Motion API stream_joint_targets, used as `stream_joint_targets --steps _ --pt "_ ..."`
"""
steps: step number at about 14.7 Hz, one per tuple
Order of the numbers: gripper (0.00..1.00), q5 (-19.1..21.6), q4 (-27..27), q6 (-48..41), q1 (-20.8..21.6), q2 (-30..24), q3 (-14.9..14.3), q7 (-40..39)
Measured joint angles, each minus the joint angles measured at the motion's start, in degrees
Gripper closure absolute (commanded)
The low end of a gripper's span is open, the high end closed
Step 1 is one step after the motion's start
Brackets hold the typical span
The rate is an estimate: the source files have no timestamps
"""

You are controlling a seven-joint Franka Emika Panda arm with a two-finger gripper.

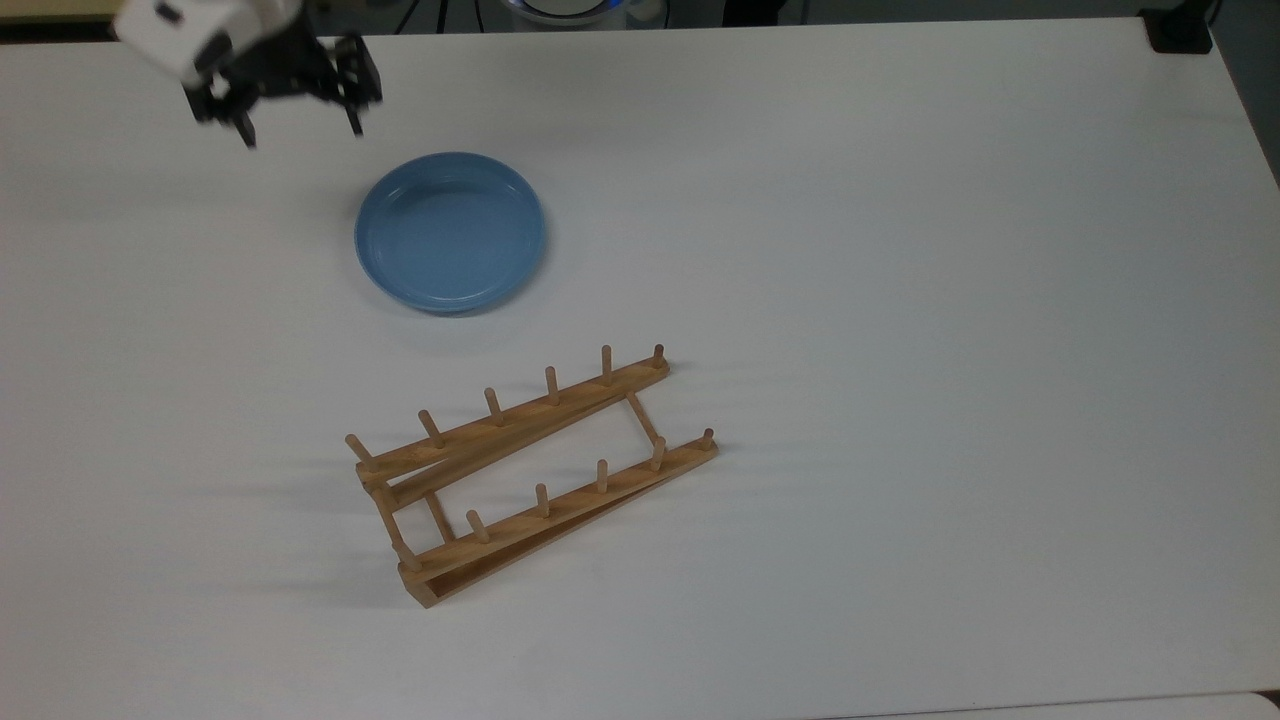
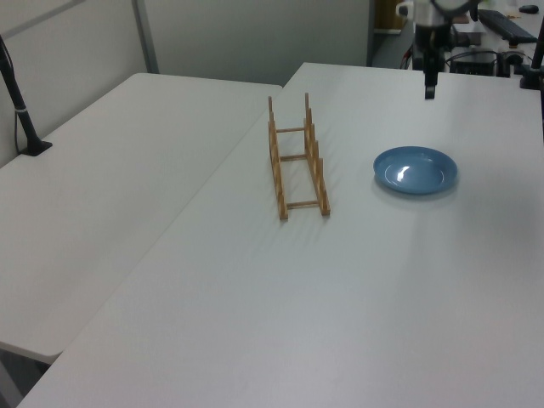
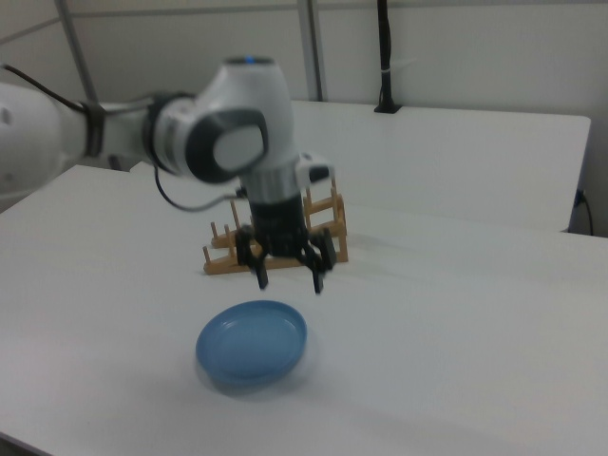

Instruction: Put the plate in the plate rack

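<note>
— Two fingers spread, nothing held: your right view shows the gripper point(image 3: 289, 278) open above the plate point(image 3: 252, 343)?

— Yes. Your top view shows the plate point(image 1: 450, 232) flat, well apart from the rack point(image 1: 530, 470), whose rails run diagonally.

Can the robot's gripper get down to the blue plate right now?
Probably yes. The gripper hangs open in the air just off the plate's rim, toward the top view's upper left. Nothing lies between them, and the plate rack stands apart.

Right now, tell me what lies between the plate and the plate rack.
Nothing: the top view shows bare white table between the plate and the plate rack.
</note>
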Motion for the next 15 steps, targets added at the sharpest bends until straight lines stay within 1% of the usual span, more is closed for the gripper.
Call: stream_joint_targets --steps 2,5,6,8,9,12,15 --pt "0.0 0.0 -2.65 5.74 0.06 3.23 0.04 0.0" --pt "0.0 0.16 -7.23 16.91 0.08 7.53 0.07 0.67" --pt "0.05 0.26 -7.7 18.38 0.08 8.16 0.07 1.79" --pt "0.36 0.3 -7.97 20.04 0.09 9.56 0.07 4.36" --pt "0.55 0.72 -7.97 20.25 0.12 9.81 0.08 5.83" --pt "0.67 3.5 -7.97 20.36 0.38 9.92 0.21 9.41" --pt "0.67 4.42 -7.97 20.37 0.44 9.93 0.39 10.93"
